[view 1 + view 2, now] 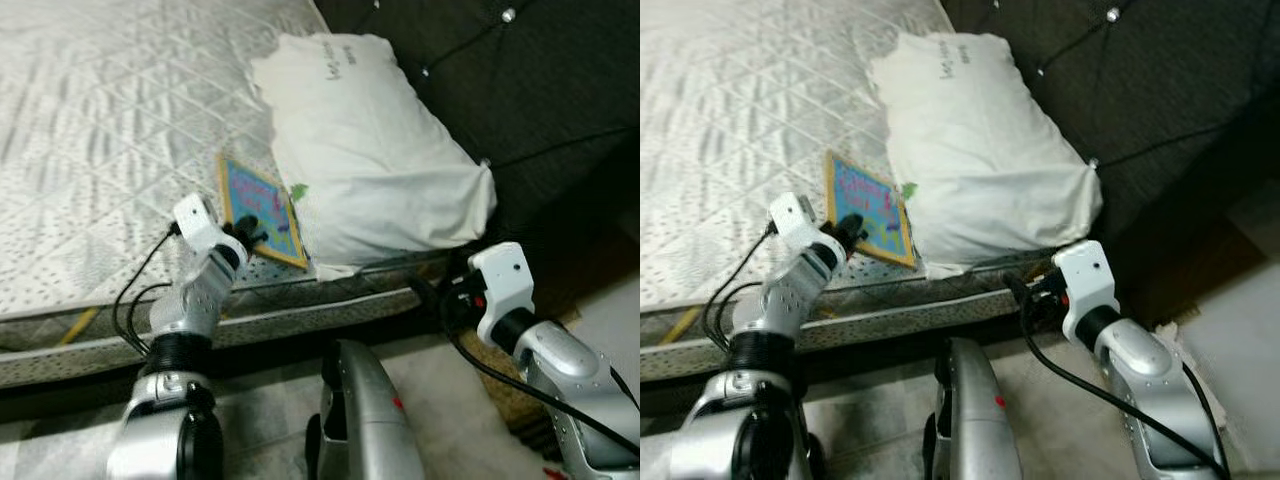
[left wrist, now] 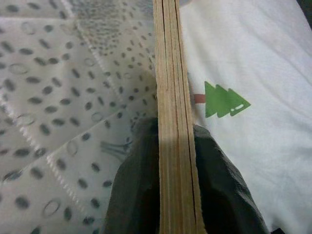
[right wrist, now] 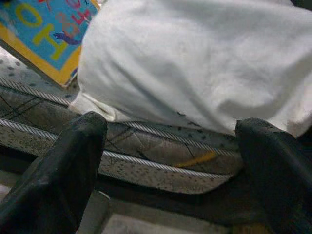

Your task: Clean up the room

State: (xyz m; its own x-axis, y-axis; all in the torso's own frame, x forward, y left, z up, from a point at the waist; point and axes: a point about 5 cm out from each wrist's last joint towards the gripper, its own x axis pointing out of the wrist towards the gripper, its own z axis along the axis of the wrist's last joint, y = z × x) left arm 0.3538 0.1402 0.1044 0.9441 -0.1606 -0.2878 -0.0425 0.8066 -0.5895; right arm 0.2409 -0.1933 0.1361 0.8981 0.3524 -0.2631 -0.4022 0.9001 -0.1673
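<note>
- two grippers are at work near the side edge of a mattress (image 1: 100, 150) covered in a grey quilted, dotted sheet.
- the left gripper (image 1: 252, 232) is pinched on the near edge of a thin board book (image 1: 262, 210) — its two black fingers (image 2: 141, 195) press against either face of the layered cardboard edge.
- the book has a blue cover with a yellow border and coloured letters; it is held tilted up over the mattress, its right side just beside, perhaps touching, a white pillow (image 1: 370, 150).
- the pillow sits at the right end of the bed, against a dark tufted headboard (image 1: 540, 80); a small green tree print (image 2: 224, 100) shows on its cover.
- the right gripper (image 3: 170, 161) hovers low off the mattress's near right corner — fingers spread wide, holding nothing, pointed at the pillow's underside and the mattress piping.
</note>
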